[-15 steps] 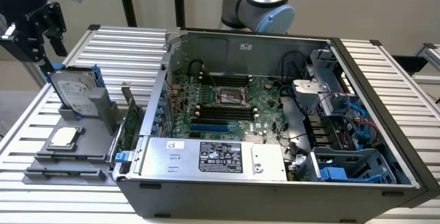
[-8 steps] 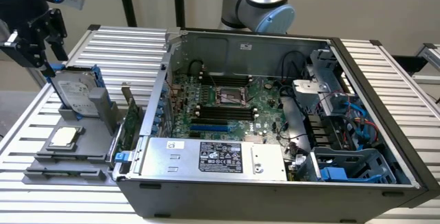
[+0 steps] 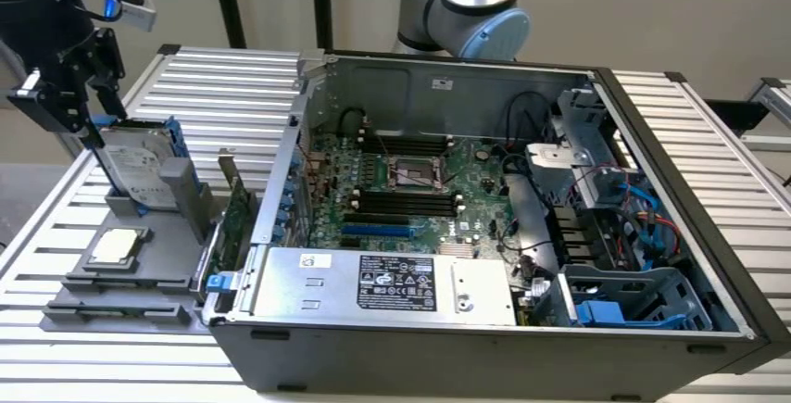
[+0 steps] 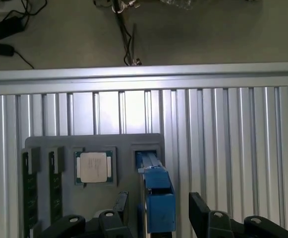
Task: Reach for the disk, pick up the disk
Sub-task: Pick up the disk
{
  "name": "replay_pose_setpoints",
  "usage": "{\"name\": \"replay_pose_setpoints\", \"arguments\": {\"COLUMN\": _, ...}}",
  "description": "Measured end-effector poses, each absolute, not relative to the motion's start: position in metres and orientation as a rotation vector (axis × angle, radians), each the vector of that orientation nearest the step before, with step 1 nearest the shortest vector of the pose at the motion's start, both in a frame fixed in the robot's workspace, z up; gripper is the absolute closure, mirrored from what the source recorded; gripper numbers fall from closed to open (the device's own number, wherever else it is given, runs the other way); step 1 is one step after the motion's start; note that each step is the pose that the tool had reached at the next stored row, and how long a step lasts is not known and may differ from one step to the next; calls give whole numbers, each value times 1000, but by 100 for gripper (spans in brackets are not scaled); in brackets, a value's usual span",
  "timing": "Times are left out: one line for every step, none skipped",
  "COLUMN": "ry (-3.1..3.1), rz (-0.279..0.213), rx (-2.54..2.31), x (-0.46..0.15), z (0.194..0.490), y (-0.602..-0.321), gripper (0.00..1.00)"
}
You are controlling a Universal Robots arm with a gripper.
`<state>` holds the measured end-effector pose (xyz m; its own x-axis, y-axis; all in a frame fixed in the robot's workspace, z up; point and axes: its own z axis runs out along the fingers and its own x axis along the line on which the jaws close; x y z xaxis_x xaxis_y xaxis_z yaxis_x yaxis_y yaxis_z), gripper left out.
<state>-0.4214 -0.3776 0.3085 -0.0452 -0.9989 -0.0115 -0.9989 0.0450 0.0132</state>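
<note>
Surface: ribbed metal table (image 3: 705, 125), open computer case (image 3: 495, 357) across the middle
Disk: the disk (image 3: 130, 176) stands upright in a grey tray (image 3: 74, 315) at the exterior view's left, chip (image 3: 115, 245) flat beside it
Gripper: the gripper (image 4: 158, 203) is spread wide, one finger on each side of the disk

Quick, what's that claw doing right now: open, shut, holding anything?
Gripper: open, one finger on each side of the upright disk, not clamped on it.
</note>
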Motion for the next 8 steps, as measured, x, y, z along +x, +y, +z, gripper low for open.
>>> {"name": "replay_pose_setpoints", "arguments": {"ry": -2270, "rz": -27, "rx": 2170, "x": -421, "z": 307, "y": -378, "gripper": 40}}
{"name": "replay_pose_setpoints", "arguments": {"ry": -2271, "rz": -27, "rx": 2170, "x": -422, "z": 305, "y": -378, "gripper": 40}}
{"name": "replay_pose_setpoints", "arguments": {"ry": -2271, "rz": -26, "rx": 2170, "x": -423, "z": 303, "y": -377, "gripper": 40}}
{"name": "replay_pose_setpoints", "arguments": {"ry": -2271, "rz": -25, "rx": 2171, "x": -424, "z": 301, "y": -378, "gripper": 40}}
{"name": "replay_pose_setpoints", "arguments": {"ry": -2272, "rz": -24, "rx": 2172, "x": -424, "z": 299, "y": -378, "gripper": 40}}
{"name": "replay_pose_setpoints", "arguments": {"ry": -2273, "rz": -23, "rx": 2172, "x": -425, "z": 298, "y": -378, "gripper": 40}}
{"name": "replay_pose_setpoints", "arguments": {"ry": -2274, "rz": -20, "rx": 2173, "x": -426, "z": 297, "y": -378, "gripper": 40}}
{"name": "replay_pose_setpoints", "arguments": {"ry": -2275, "rz": -17, "rx": 2175, "x": -426, "z": 296, "y": -378, "gripper": 40}}
